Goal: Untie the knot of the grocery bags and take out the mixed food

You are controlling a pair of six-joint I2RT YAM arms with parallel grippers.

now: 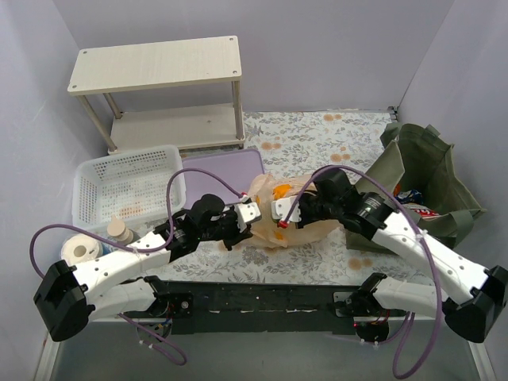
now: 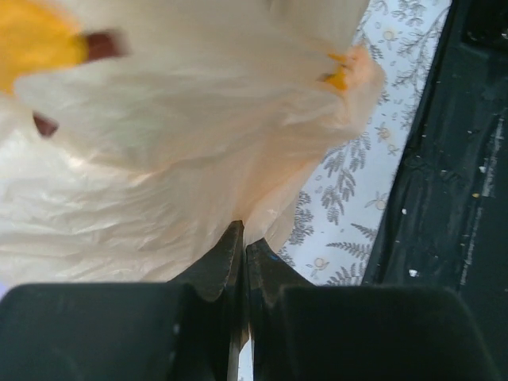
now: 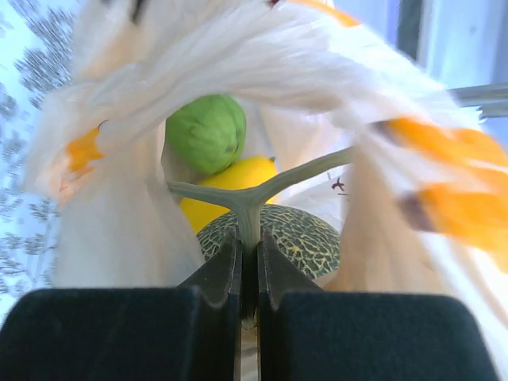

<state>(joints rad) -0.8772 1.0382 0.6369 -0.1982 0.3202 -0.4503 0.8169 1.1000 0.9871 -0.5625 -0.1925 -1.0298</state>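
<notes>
From up here the floral-clothed desk (image 1: 317, 135) fills most of my view. A pale two-tier shelf (image 1: 155, 63) stands at its far left corner. An olive-green tote (image 1: 429, 167) slumps open at the right edge, with snack packets (image 1: 413, 197) showing in its mouth. On the left sits a white mesh basket (image 1: 127, 171), and a flat lilac board (image 1: 226, 171) lies just beside it.

Both arms reach inward and meet at the grocery bag (image 1: 270, 194). It sits at the middle of the desk, between the lilac board and the tote, as a crumpled peach-orange heap with orange print.

On my right wrist camera the plastic gapes, and through the gap I see a netted green melon (image 3: 305, 238) lowest. A yellow fruit (image 3: 238, 176) lies behind it, and a green fruit (image 3: 206, 131) sits above that, touching it.

The left tool (image 2: 242, 236) is clenched, with a fold of the bag's thin plastic pinched between its fingers at the bag's side, well above the cloth. The right tool (image 3: 248, 238) is clamped on the melon's T-shaped stem (image 3: 262, 190), which runs straight down into the narrow slot between its fingers.
</notes>
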